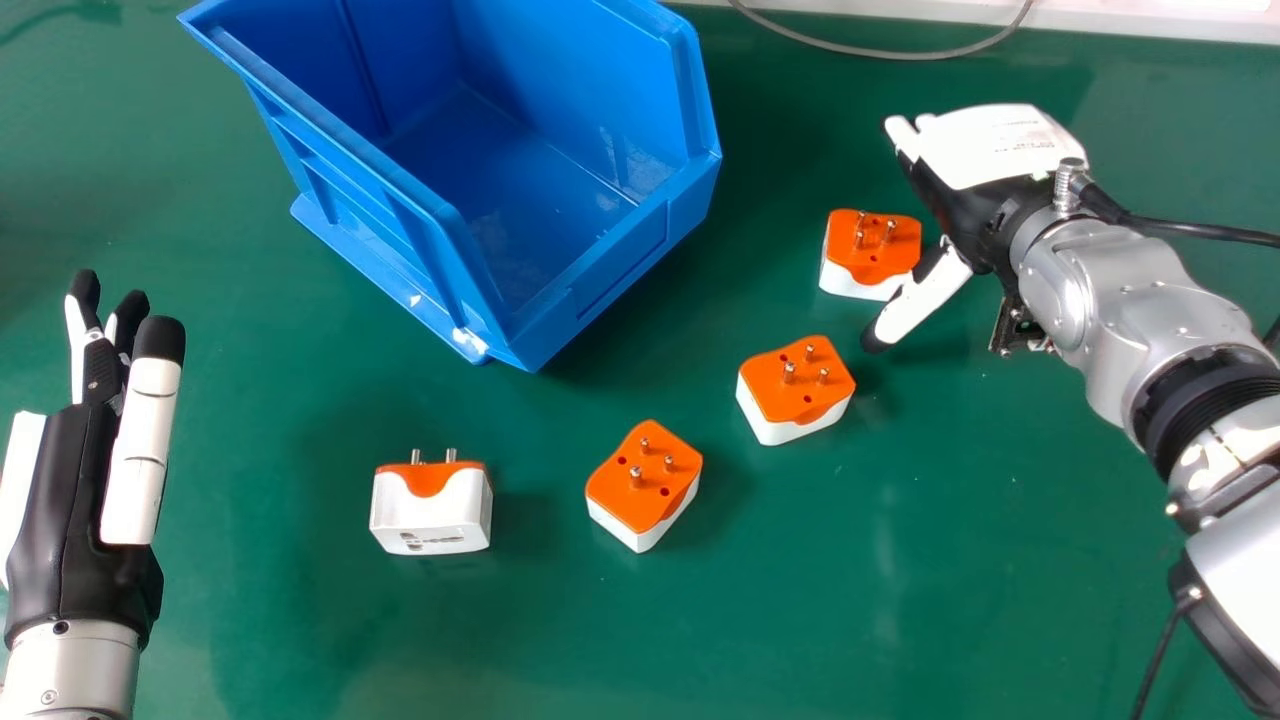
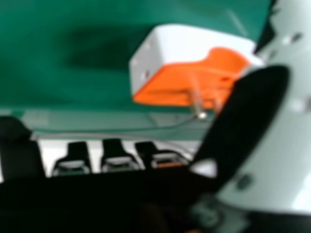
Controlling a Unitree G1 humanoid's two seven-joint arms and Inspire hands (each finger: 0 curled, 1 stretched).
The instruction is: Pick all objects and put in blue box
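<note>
The right robot hand (image 1: 985, 150) is over the table (image 1: 900, 600), its thumb (image 1: 922, 300) spread well away from its fingers (image 1: 903, 138). The nearest adapter (image 1: 872, 248) sits in the opening between the two, partly behind the thumb in the head view; whether they touch, I cannot tell. The right hand view also has this adapter beside the thumb, prongs out from its orange face.

The second adapter (image 1: 795, 385) is near the thumb's tip, on the robot's side of it. Farther to the left of the right robot hand, and closer to the robot, is the third adapter (image 1: 645, 478) — and beyond that, farther left, the fourth adapter (image 1: 430, 505), well apart from both hands. The first three stand on the table with prongs up; the fourth lies on its side, prongs pointing away from the robot.

The blue box (image 1: 645, 242) is to the left of the right robot hand, its open top facing up. The left robot hand (image 1: 70, 520) is at the head view's left edge, fingers straight — left of the fourth adapter. A grey cable (image 1: 900, 54) curves past the right robot hand's far side.
</note>
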